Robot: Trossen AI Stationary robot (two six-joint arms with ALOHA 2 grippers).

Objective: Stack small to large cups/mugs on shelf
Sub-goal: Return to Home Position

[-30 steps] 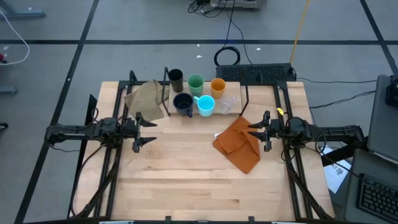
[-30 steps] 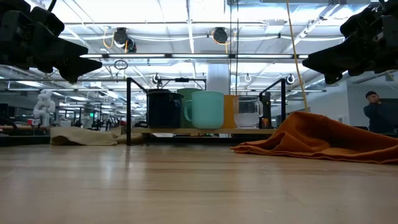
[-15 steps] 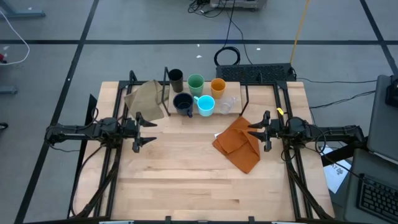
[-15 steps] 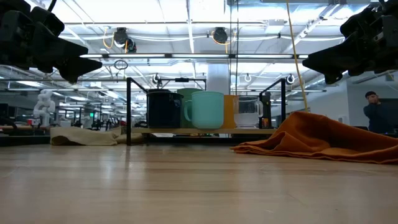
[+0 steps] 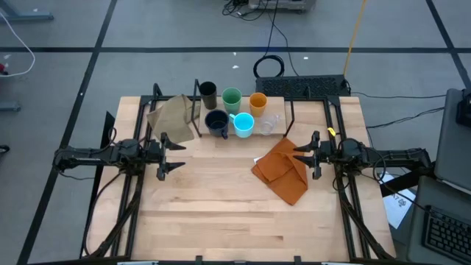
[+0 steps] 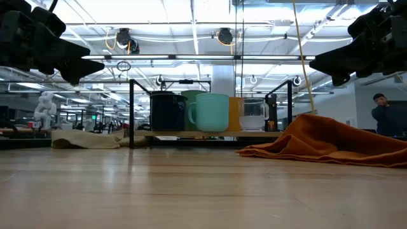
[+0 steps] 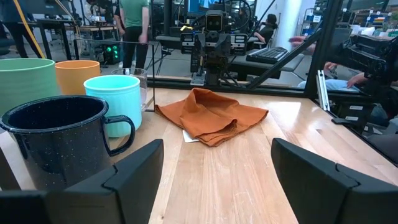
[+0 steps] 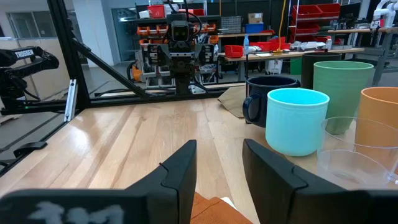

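Six cups stand upright on their bases on the low wooden shelf (image 6: 191,134) at the table's far middle. The back row holds the dark brown cup (image 5: 208,91), green cup (image 5: 232,98) and orange cup (image 5: 258,101). In front stand the navy mug (image 5: 216,122), light blue mug (image 5: 244,124) and clear cup (image 5: 269,125). My left gripper (image 5: 173,153) hovers open near the table's left side, above the table. My right gripper (image 5: 303,154) hovers open at the right, by the orange cloth. The left wrist view has the navy mug (image 7: 59,140) closest.
A crumpled orange cloth (image 5: 282,169) lies on the table just in front of my right gripper. A tan cloth (image 5: 171,118) lies left of the shelf, by its black leg (image 5: 197,110). Bare wood stretches across the table's near half (image 5: 221,221).
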